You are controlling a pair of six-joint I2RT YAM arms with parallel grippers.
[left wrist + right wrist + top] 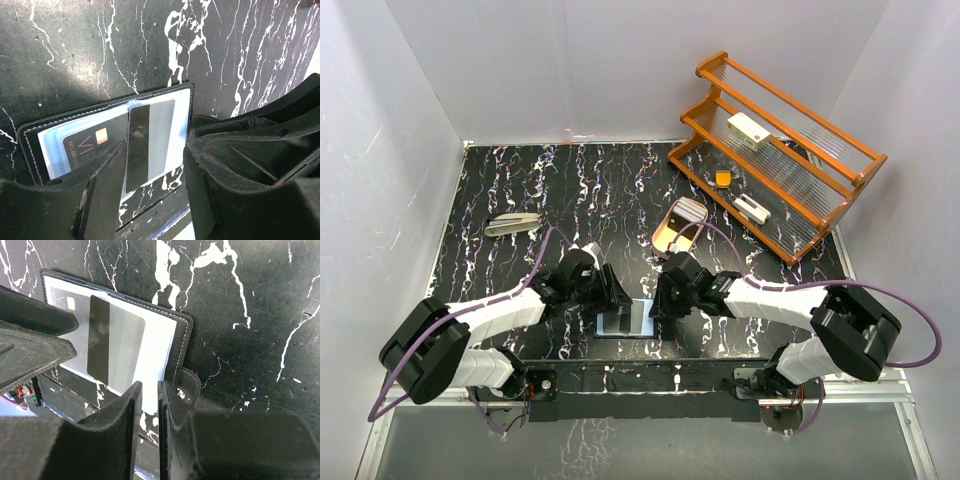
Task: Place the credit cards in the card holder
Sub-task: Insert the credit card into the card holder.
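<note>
The black card holder (625,322) lies open on the marble table between my two grippers, its pale blue-grey inner face up. In the left wrist view a card (150,142) with a black stripe lies on the holder (100,107), partly tucked in. A dark "VIP" card (82,145) sits under a clear sleeve. My left gripper (155,200) is open and straddles the striped card's near end without pinching it. My right gripper (150,390) is nearly shut over the holder's right edge (182,335), with nothing visible between its jaws. The striped card also shows in the right wrist view (115,345).
A wooden rack (790,150) stands at the back right with a white box with a red mark (748,130) and small items on it. A cream oval-ended tray (678,225) lies in front of it. A grey object (512,223) lies at the left.
</note>
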